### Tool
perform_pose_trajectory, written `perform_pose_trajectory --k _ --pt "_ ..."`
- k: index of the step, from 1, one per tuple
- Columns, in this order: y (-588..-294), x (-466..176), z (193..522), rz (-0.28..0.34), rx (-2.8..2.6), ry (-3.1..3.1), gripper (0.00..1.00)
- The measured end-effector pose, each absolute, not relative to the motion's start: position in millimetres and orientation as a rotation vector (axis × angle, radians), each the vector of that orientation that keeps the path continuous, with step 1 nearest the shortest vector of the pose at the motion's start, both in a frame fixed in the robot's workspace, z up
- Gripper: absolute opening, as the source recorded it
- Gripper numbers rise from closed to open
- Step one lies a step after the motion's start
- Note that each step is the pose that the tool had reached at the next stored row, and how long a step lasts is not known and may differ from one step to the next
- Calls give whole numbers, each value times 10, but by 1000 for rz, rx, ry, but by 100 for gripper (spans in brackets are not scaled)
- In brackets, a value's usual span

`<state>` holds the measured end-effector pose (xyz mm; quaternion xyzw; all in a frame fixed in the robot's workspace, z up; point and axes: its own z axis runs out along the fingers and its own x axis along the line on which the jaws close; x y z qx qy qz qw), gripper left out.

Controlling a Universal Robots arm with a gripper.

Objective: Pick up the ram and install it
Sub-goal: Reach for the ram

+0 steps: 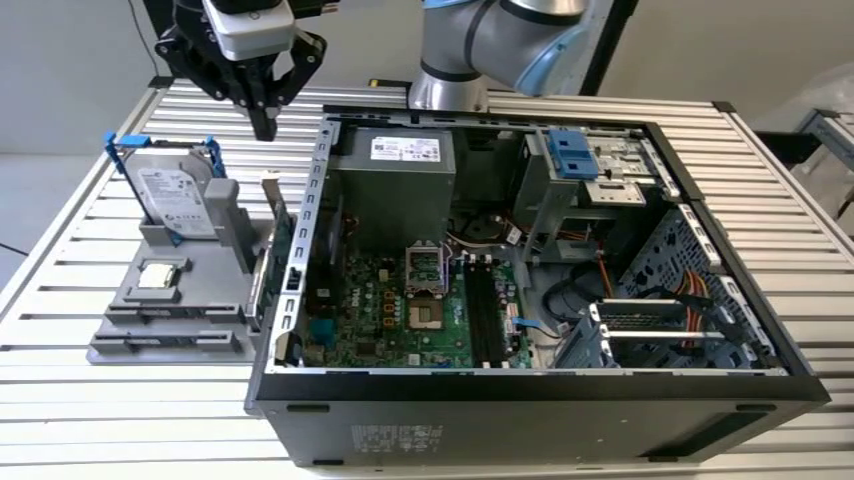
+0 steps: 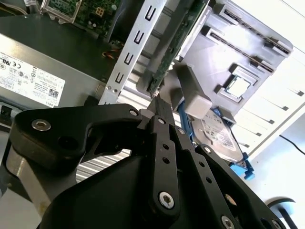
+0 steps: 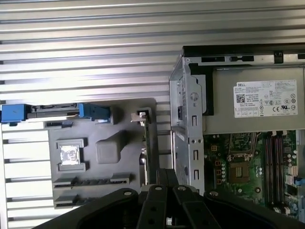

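Seemingly closed, pincer (image 1: 264, 128) hangs near labelled hard drive (image 1: 174, 190).

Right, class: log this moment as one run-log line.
gripper: shut, empty | position: above gray tray | ram: in tray, untouched

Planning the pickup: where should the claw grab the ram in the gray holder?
Pinch the ram across its flat faces at the middle of its long top edge, coming straight down. It appears to stand on edge in a holder slot, leaving only that edge free.
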<state>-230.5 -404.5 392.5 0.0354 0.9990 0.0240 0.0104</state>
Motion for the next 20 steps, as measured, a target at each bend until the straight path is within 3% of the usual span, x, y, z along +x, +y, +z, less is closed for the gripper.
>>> perform_pose_trajectory --k 20 --pt "-4053 -2570 3924 75 110 3118 0"
